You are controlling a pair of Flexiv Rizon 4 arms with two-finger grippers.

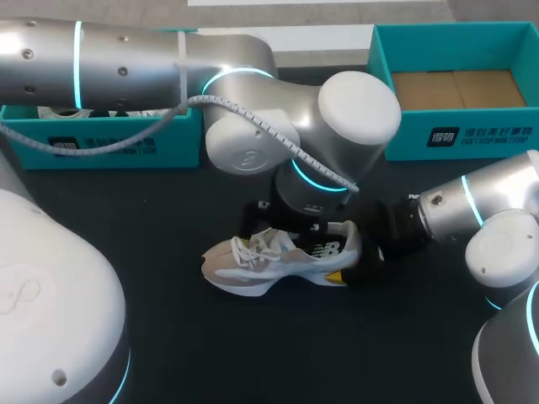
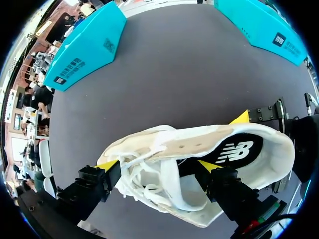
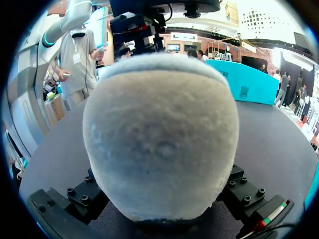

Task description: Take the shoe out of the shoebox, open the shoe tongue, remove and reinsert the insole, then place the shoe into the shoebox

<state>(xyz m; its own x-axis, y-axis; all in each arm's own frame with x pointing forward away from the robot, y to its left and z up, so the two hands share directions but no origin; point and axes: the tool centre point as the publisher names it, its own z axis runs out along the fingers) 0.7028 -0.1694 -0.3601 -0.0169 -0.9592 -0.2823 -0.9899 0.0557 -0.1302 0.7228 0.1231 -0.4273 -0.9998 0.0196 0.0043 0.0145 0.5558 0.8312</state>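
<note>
A white and beige sneaker (image 1: pixel 278 257) stands upright on the dark table, toe to the left, heel to the right. My left arm (image 1: pixel 337 126) hangs over it. In the left wrist view my left gripper (image 2: pixel 158 165) is open astride the sneaker (image 2: pixel 199 149): one yellow tip beside the laces, the other at the collar by the tongue. My right gripper (image 1: pixel 358 257) comes in from the right and is shut on the heel, one yellow fingertip (image 1: pixel 334 276) on the near side. The fuzzy heel (image 3: pixel 159 134) sits between its fingers (image 3: pixel 79 196); their tips are hidden.
An open teal shoebox (image 1: pixel 455 135) with a brown cardboard floor stands at the back right. A second teal box (image 1: pixel 101 139) stands at the back left, partly under my left arm. Bare dark tabletop (image 1: pixel 253 353) lies in front of the sneaker.
</note>
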